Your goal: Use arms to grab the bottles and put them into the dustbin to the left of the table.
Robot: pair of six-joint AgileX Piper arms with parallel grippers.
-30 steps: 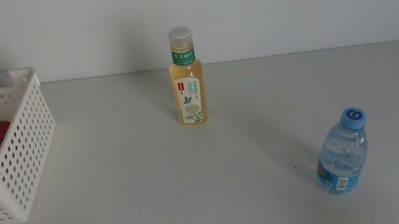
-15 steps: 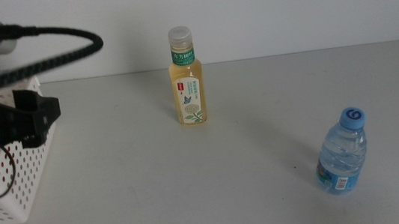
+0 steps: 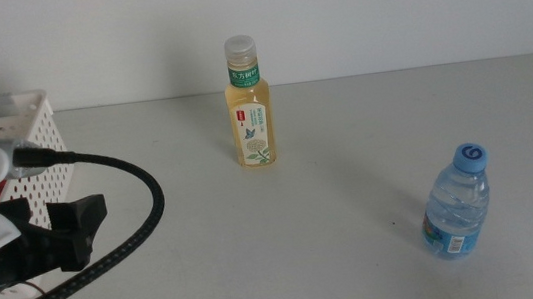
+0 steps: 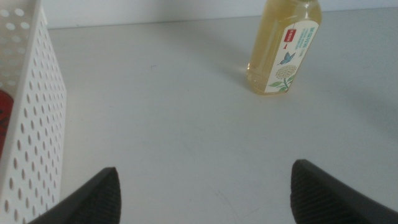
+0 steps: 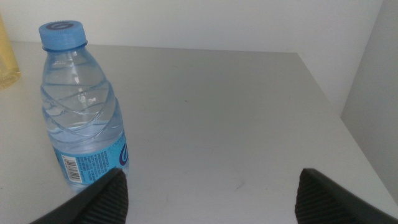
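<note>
— So, left gripper (image 3: 80,231) at nine o'clock beside the bin (image 3: 27,126), jaws wide, empty.
— Tea bottle (image 3: 250,106) upright at twelve; water bottle (image 3: 457,203) at four, right gripper (image 5: 208,193) spread nearby.

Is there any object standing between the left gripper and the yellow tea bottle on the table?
Nothing visible does. In the left wrist view, only bare table lies between the open left gripper and the tea bottle. The white basket stands off to one side.
</note>
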